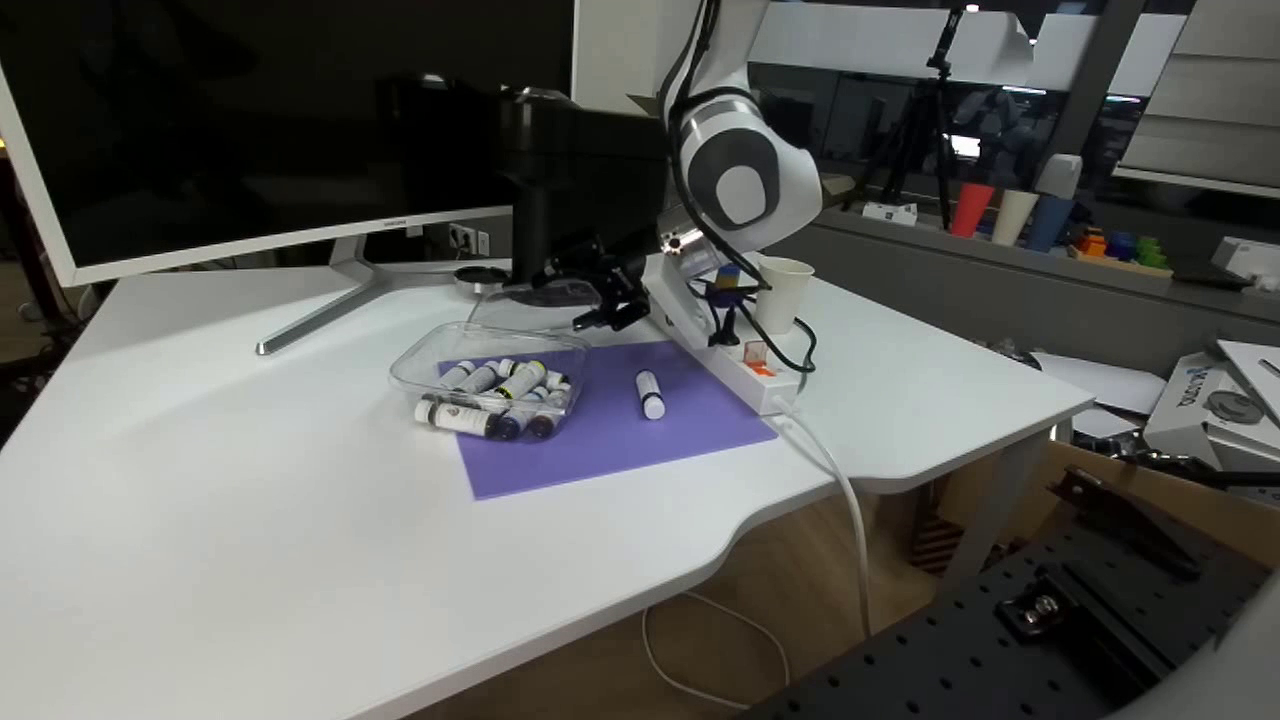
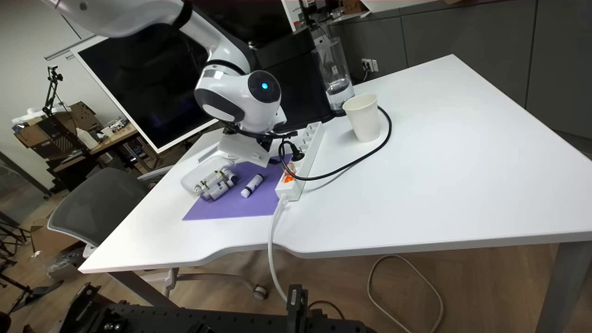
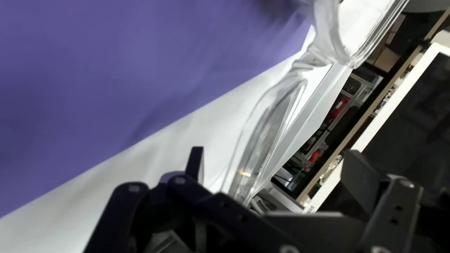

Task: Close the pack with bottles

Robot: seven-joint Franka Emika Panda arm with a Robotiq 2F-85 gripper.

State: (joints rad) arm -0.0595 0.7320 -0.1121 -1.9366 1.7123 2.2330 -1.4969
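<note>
The pack is a clear plastic tub (image 1: 425, 362) with its lid (image 1: 515, 308) open at the back; the tub also shows in an exterior view (image 2: 188, 179). Several white bottles with dark caps (image 1: 520, 380) lie in it. A lone bottle (image 1: 648, 392) lies on the purple mat, right of the tub; it shows in an exterior view too (image 2: 252, 185). My gripper (image 1: 588, 300) is low behind the tub, by the lid. In the wrist view my gripper (image 3: 277, 163) is open, fingers wide apart, with the clear lid edge (image 3: 262, 144) passing between them, not clamped.
The purple mat (image 1: 600, 460) lies under part of the tub. A white power strip (image 1: 745, 378) with a black cable stands right of the mat, with a paper cup (image 2: 363, 118) beyond. A monitor (image 1: 250, 130) and a black box (image 2: 296, 78) stand behind.
</note>
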